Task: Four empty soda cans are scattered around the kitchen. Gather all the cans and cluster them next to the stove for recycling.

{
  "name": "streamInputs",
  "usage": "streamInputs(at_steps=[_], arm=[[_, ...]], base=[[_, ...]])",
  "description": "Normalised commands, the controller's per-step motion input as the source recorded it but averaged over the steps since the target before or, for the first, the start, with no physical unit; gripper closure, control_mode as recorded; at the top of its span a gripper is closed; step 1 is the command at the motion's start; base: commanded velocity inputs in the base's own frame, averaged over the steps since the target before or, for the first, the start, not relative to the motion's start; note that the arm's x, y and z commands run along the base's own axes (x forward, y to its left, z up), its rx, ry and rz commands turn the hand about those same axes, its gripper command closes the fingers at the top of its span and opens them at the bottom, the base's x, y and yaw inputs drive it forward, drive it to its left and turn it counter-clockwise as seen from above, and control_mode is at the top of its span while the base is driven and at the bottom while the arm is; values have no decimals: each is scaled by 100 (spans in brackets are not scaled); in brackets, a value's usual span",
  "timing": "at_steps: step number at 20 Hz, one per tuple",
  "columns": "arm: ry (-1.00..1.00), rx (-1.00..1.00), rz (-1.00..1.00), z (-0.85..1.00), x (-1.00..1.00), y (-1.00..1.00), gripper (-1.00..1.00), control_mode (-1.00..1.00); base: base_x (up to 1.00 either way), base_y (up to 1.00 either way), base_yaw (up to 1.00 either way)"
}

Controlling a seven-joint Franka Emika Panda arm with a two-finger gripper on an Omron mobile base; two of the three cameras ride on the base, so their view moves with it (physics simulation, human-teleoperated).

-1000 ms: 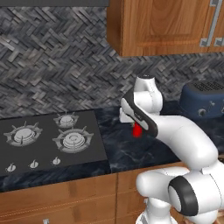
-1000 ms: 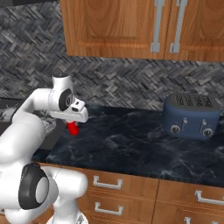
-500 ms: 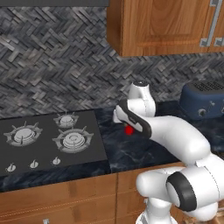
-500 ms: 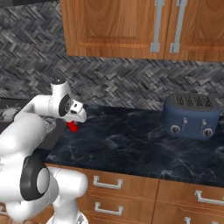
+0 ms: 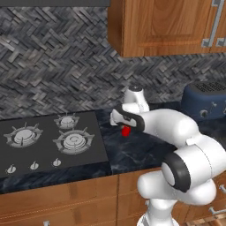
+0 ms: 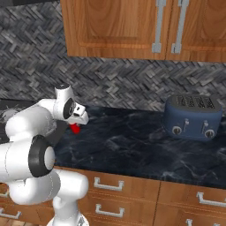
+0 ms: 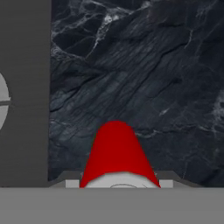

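A red soda can (image 5: 126, 131) (image 6: 75, 128) (image 7: 118, 154) hangs under my gripper (image 5: 125, 128) (image 6: 76, 125), which is shut on it. The can is held above the dark marble counter (image 5: 141, 148) just right of the stove (image 5: 48, 141), a flat black cooktop with silver burners and small knobs. In the hand view the can's red body points down at the counter (image 7: 144, 78), with the stove's edge (image 7: 24, 87) along the left side. My fingertips show on either side of the can there.
A blue toaster (image 5: 206, 102) (image 6: 192, 117) stands on the counter to the right. Wooden wall cabinets (image 5: 167, 24) (image 6: 141, 26) hang above. A herringbone tile wall (image 5: 53, 66) backs the counter, and drawers run below its front edge.
The arm has swung left and lowered, carrying the red can closer to the stove's right edge and nearer the counter. The grip has stayed shut.
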Motion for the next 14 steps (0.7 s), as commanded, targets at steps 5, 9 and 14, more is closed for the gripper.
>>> streamInputs(at_steps=[5,9,14], arm=[[1,0,0,-25,32,6,100,-100],[1,0,0,-20,23,6,100,-100],[0,0,0,-18,13,3,100,-100]], base=[[0,0,0],[0,0,0],[0,0,0]])
